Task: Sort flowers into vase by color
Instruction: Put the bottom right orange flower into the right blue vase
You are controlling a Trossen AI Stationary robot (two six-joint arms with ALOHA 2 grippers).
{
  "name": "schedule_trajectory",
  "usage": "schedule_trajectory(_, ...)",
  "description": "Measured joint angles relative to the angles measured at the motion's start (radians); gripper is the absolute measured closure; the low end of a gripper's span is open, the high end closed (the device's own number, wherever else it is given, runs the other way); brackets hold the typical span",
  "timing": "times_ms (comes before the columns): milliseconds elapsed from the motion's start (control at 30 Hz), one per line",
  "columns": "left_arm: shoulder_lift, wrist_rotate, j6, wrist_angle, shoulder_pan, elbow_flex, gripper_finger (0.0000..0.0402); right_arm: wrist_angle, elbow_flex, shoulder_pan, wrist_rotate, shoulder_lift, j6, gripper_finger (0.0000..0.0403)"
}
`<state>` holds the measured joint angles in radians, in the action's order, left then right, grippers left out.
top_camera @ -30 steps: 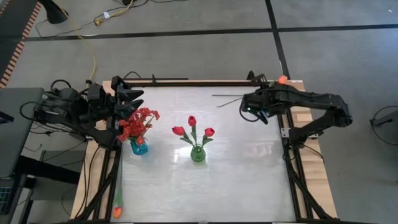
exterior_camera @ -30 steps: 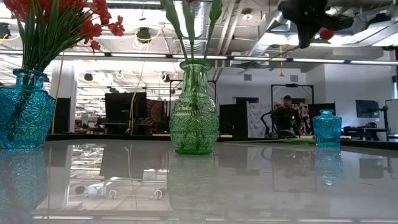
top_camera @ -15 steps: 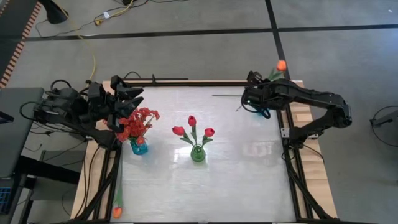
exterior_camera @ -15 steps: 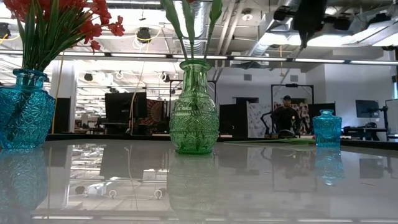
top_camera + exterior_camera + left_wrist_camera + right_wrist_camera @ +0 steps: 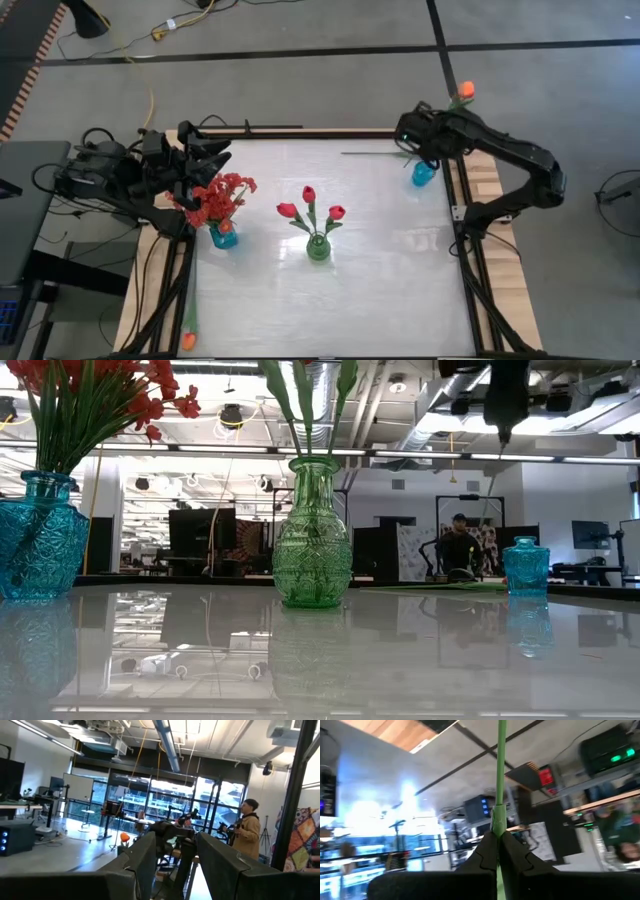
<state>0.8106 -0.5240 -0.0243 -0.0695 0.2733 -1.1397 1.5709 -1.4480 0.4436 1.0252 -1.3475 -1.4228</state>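
Note:
My right gripper (image 5: 407,143) is raised over the table's far right corner, shut on an orange tulip. The tulip's bloom (image 5: 465,91) sticks out past the far edge. Its stem tip (image 5: 503,434) points down, high above a small blue vase (image 5: 423,173). A green vase (image 5: 318,247) at mid-table holds three red tulips (image 5: 308,194). A blue vase (image 5: 223,238) on the left holds a bushy red spray (image 5: 220,197). My left gripper (image 5: 213,160) waits open, raised above that spray. Another orange tulip (image 5: 187,335) lies at the near left corner. My right gripper pinches the orange tulip's green stem (image 5: 499,817) between its two fingers, which lie across it. The flower is lifted clear of the table. Its bloom end slants up and away past the far edge, and the bare stem end (image 5: 503,434) hangs below the fingers.
A thin dark line (image 5: 370,154) lies on the table near the far edge, left of the small blue vase. Wooden strips (image 5: 485,180) run along the table's sides. People (image 5: 246,827) stand in the room beyond. The table's near half (image 5: 330,300) bears nothing but the orange tulip at its left edge.
My right gripper has swung toward the table's far right corner and rolled, staying shut on the stem. The orange bloom has moved out past the far edge. The stem's free end, which had trailed toward mid-table, now points down. The small blue vase has come out from under the arm.

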Motion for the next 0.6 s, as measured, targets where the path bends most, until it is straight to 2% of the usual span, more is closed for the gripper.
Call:
schedule_trajectory(267, 0.0, -0.014, -0.004, 0.01, 0.0, 0.0, 0.0268, 0.0, 0.0, 0.132, -0.003, 0.09, -0.068, 0.0375)
schedule_trajectory(433, 0.0, -0.04, -0.003, 0.01, 0.0, 0.0, 0.0268, 0.0, 0.0, 0.145, -0.066, 0.163, -0.074, 0.0375)
schedule_trajectory(600, 0.0, -0.04, -0.003, 0.009, 0.0, 0.0, 0.0268, -0.001, 0.0, 0.145, -0.116, 0.184, -0.075, 0.0375)
